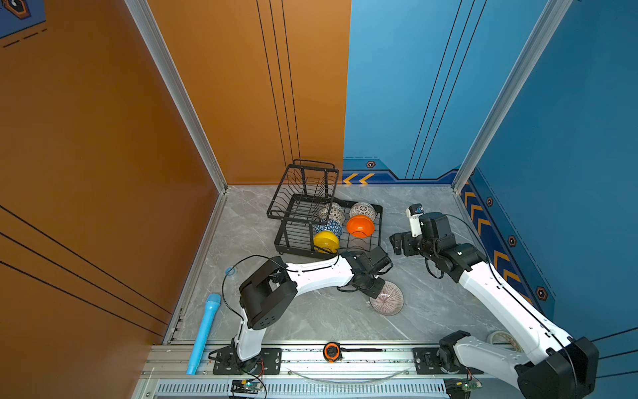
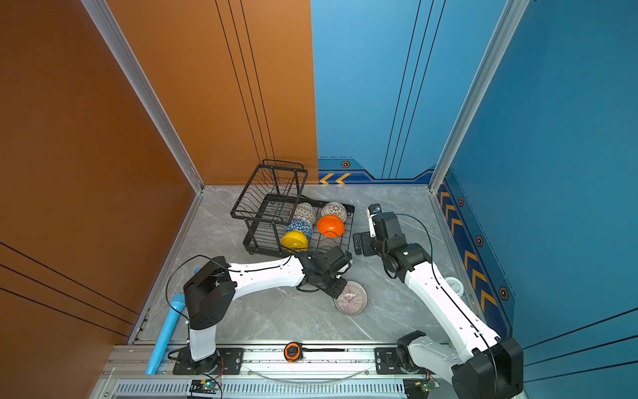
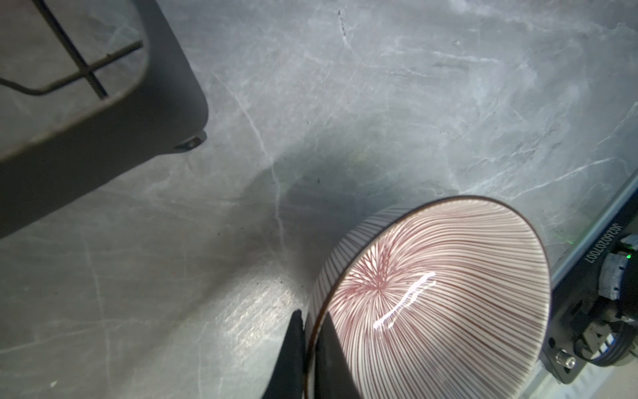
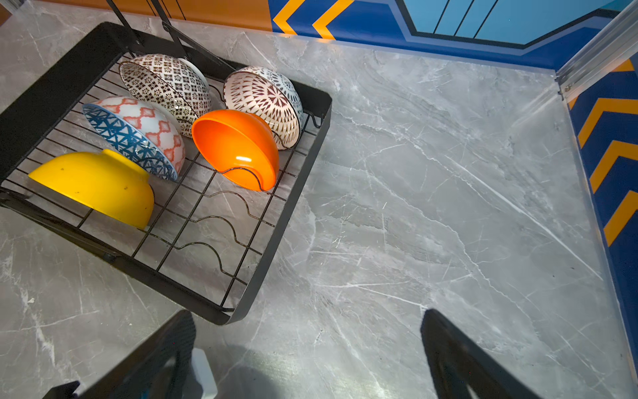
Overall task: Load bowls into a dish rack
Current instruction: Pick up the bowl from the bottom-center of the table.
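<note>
Scene: seen from above, two white robot arms reach over a grey marble tabletop [image 3: 379,103]. A black wire dish rack [image 4: 51,86] sits at the centre of both top views.
Striped bowl: the pale striped bowl [image 1: 386,298] is the only one outside the rack. It sits lower centre in both top views, below the rack's near edge, mouth up and a little tilted. Whether it rests on the tabletop or is just clear of it cannot be told.
Left claw: the left claw [image 3: 310,321] is clamped on the bowl's rim, with one finger inside the wall and one outside.
Right claw: the right claw [image 4: 307,314] is spread wide and empty, just to the right of the rack in both top views.
Rack contents: five bowls stand on edge in the rack. They are the yellow bowl [image 4: 96,186], the blue triangle bowl [image 4: 138,138], the orange bowl [image 4: 238,148] and two black-patterned white bowls [image 4: 169,83] [image 4: 266,100].
Free space: empty curved slots [image 4: 221,221] lie in front of the orange bowl.
Step in hand: probably lifting the last bowl for the rack.
Doing it well: lift straight up until the bowl clears the rack wall. Tip the bowl onto its edge to match its neighbours, then lower it into an empty slot before letting go.
Risk: a rim pinch on glazed ware may slip or swing, so slow wrist turns look wise.
</note>
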